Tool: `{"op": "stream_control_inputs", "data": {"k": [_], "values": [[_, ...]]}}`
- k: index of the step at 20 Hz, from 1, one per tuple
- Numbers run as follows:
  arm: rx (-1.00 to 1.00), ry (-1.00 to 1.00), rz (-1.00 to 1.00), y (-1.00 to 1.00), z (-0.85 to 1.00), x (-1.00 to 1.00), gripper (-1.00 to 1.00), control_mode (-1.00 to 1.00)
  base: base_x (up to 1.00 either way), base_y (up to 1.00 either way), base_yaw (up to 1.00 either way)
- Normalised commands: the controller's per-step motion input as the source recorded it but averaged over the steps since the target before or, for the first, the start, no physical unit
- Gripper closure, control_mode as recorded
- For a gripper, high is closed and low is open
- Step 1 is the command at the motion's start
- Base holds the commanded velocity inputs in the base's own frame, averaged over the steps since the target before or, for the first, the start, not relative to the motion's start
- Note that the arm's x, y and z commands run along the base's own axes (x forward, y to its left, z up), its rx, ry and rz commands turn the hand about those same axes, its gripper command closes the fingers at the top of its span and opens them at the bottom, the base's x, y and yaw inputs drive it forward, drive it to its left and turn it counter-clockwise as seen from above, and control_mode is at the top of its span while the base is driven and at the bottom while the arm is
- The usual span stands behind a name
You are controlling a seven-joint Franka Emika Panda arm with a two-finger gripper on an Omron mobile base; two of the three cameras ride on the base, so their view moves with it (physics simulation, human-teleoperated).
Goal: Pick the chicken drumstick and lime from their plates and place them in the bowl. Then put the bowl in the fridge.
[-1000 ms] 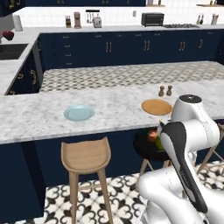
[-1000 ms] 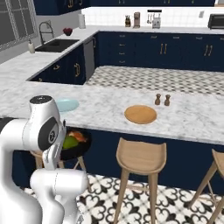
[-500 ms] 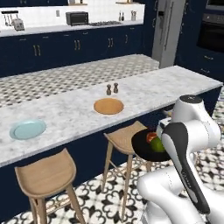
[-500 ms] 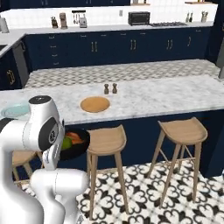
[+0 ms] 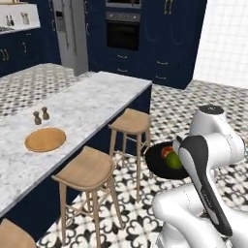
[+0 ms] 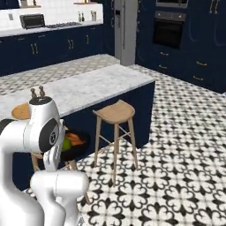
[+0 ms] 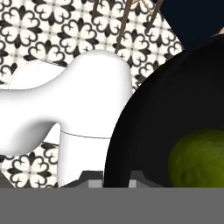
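Note:
My gripper [image 7: 111, 183] is shut on the rim of the glossy black bowl [image 5: 159, 162], held low in front of my body beside the island. The green lime [image 5: 174, 160] and the orange-brown chicken drumstick [image 5: 166, 152] lie inside it. In the right base view the bowl [image 6: 79, 145] shows the lime [image 6: 66, 144] and the drumstick [image 6: 76, 140] too. The hand view has the bowl's wall [image 7: 162, 109] and the lime [image 7: 199, 159] up close. The tan wooden plate [image 5: 45, 139] lies bare on the counter. The grey fridge [image 5: 70, 34] stands far ahead, closed. The light-blue plate is out of view.
Wooden stools [image 5: 90, 169] [image 5: 133, 121] stand along the marble island [image 5: 92, 104]. A dark built-in oven [image 5: 123, 30] sits right of the fridge. Two small shakers [image 5: 41, 115] stand behind the wooden plate. Open patterned floor [image 6: 176, 145] stretches to the right toward the dark cabinets.
The base has swung round, so the whole scene slid: the island's end, fridge and oven came into view and the blue plate left. The bowl stays held with both foods inside.

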Motion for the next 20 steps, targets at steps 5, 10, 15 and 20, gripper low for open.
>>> {"op": "stream_control_inputs", "data": {"k": [5,10,15,20], "values": [[0.0,0.0,0.0,0.0,0.0,0.0,1.0,1.0,0.27,0.0,-0.76],[0.0,0.0,0.0,0.0,0.0,0.0,1.0,1.0,0.99,-0.11,-0.42],[0.0,0.0,0.0,0.0,0.0,0.0,1.0,1.0,1.0,-0.04,-0.2],[0.0,0.0,0.0,0.0,0.0,0.0,1.0,1.0,1.0,-0.05,-0.1]]}}
